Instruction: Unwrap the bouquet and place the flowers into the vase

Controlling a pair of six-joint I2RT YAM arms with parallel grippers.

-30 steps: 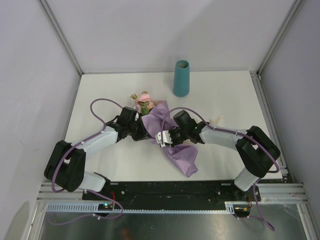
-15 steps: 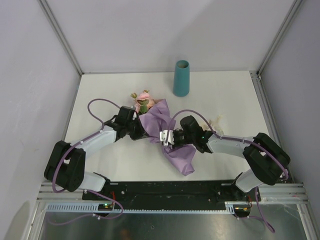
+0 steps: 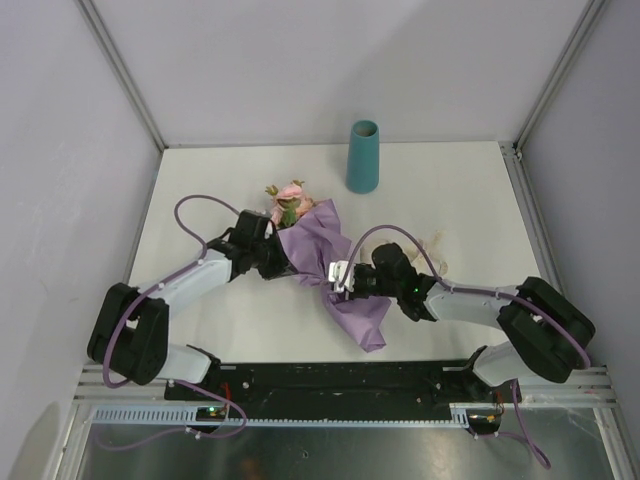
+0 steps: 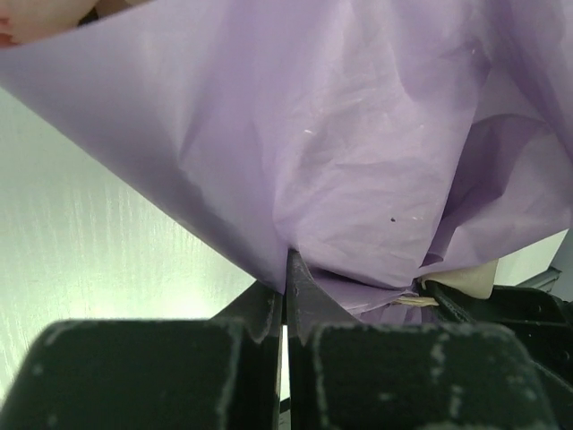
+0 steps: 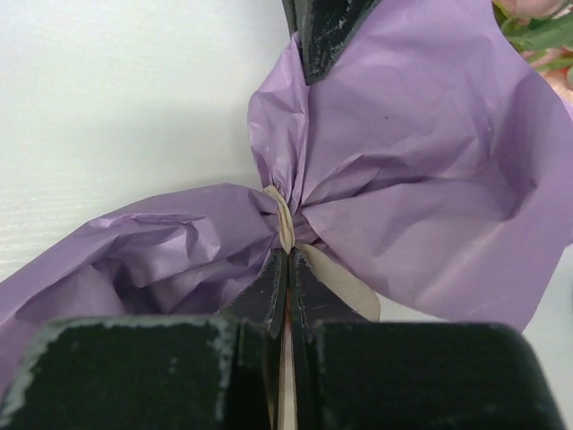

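Note:
The bouquet [image 3: 335, 262] lies mid-table, its crinkled lilac paper [image 5: 421, 152] cinched at the waist by a cream ribbon [image 5: 283, 219]. Pink flowers [image 3: 290, 200] poke out of its far-left end, and a few show in the corner of the right wrist view [image 5: 537, 27]. My left gripper [image 3: 298, 268] is shut on a fold of the paper [image 4: 376, 152], pinched at the fingertips [image 4: 286, 262]. My right gripper [image 5: 288, 257] is shut on the ribbon's tail, right below the knot. The teal vase [image 3: 363, 157] stands upright at the back, apart from both arms.
A small cream scrap [image 3: 435, 241] lies on the white table [image 3: 200, 190] right of the bouquet. Grey walls and metal posts close in the table's sides. The left gripper's fingers [image 5: 320, 31] face the right gripper across the knot.
The right gripper has closed on the ribbon tail and its arm has swung to the right. The bouquet and the left gripper have barely moved.

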